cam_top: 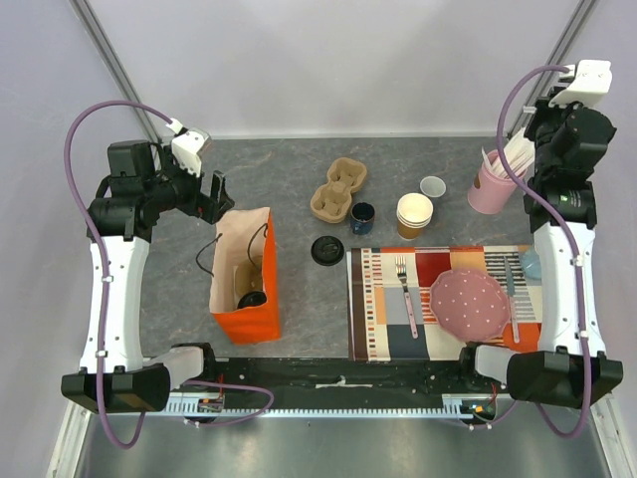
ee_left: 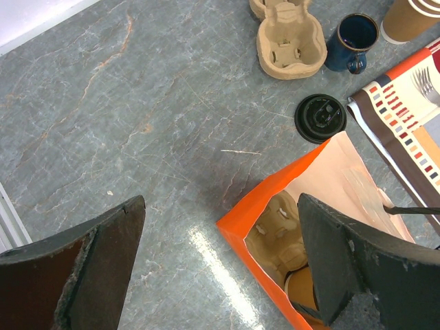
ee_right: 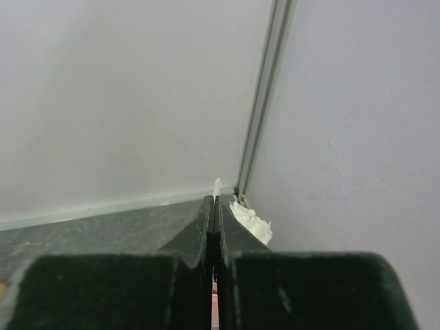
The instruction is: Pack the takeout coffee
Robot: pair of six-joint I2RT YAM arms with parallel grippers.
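With left tool (ee_left: 220,203) spread above the bag (cam_top: 245,324), right tool (ee_right: 214,206) pressed together: could snag the rim, tipping the coffee (cam_top: 253,299) inside.

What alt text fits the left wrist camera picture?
The open left gripper hangs over an orange bag holding a cardboard carrier. Beyond lie a black lid, a blue mug and a second carrier.

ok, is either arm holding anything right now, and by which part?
A white straw is held. The left gripper is open near the orange paper bag; the right gripper is shut with the straw between its jaws.
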